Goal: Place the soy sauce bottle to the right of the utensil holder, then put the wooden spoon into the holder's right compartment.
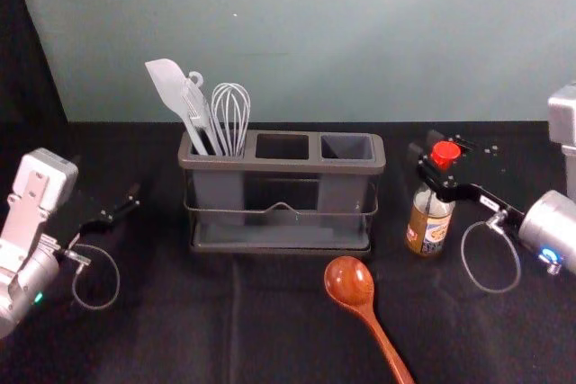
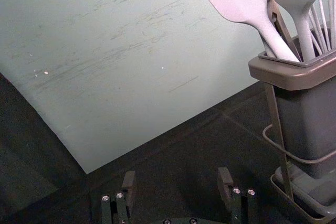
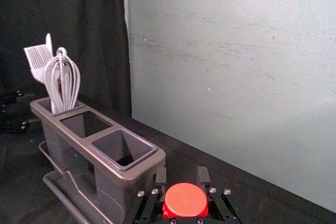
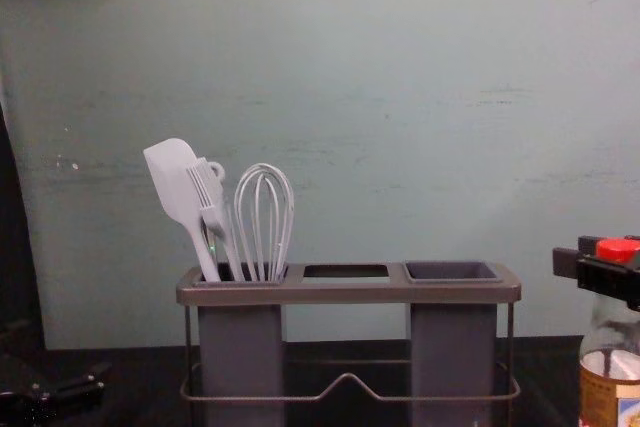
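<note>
The soy sauce bottle (image 1: 429, 227) is gripped near its red cap (image 3: 185, 202) by the right tool (image 3: 182, 174), right of the utensil holder (image 1: 282, 166) – the placing step seems nearly finished. The left tool (image 2: 176, 178) is parked wide at the holder's left. Steady release should follow – then the wooden spoon (image 1: 349, 281), lying in front on the worktop (image 1: 162, 321), can be collected.
</note>
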Available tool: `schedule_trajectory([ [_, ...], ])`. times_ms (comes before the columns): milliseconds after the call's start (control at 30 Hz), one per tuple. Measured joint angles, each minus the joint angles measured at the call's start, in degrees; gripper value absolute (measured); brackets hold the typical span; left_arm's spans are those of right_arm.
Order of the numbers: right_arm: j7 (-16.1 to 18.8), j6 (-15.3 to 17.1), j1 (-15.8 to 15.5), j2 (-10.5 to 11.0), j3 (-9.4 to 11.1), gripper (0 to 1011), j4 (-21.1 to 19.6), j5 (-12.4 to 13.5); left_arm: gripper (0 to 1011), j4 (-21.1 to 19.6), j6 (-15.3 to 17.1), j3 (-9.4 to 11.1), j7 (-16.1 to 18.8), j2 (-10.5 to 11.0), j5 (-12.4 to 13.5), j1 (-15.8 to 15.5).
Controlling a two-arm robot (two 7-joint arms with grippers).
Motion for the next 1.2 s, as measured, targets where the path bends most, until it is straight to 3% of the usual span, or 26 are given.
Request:
schedule_trajectory([
  [600,-0.35,-0.48,4.36,-3.19,-1.85,361,5.53,-2.88,1011,0.00,0.00,0.00,0.00,0.00,0.00,0.00],
  [1200,-1.00,-0.89,4.84,-4.97,-1.61,361,6.55,-3.55,1012,0.00,0.00,0.00,0.00,0.00,0.00,0.00],
])
